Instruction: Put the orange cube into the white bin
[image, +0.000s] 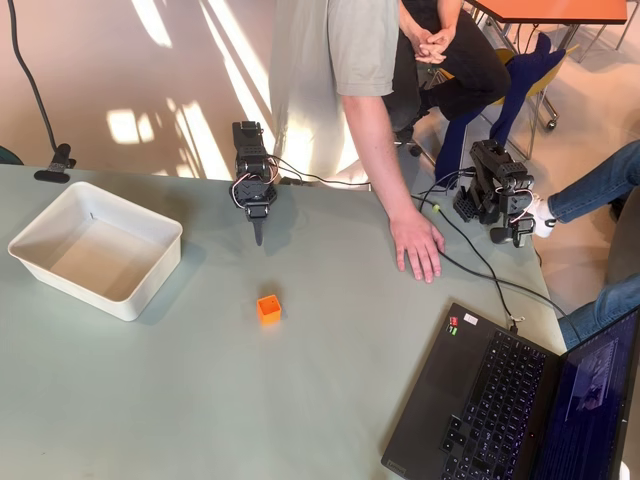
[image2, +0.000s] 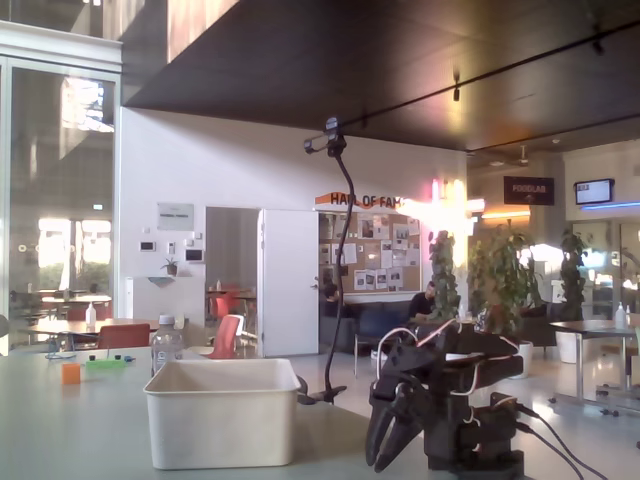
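The orange cube (image: 268, 308) sits on the grey-green table near its middle, with nothing touching it. My gripper (image: 258, 238) hangs a short way beyond the cube, fingertips pointing toward it, jaws together and holding nothing. The white bin (image: 95, 247) stands at the table's left, well apart from both. In the fixed view the bin (image2: 222, 410) stands in front, and the gripper (image2: 382, 460) droops to its right with its jaws shut. A small orange block (image2: 70, 373) shows far left on the table there; I cannot tell if it is the cube.
A person's hand (image: 418, 245) rests flat on the table to the right of the arm. A laptop (image: 500, 400) fills the near right corner, with cables running to it. A clamp stand (image: 55, 165) grips the far left edge. A bottle (image2: 166, 345) stands behind the bin.
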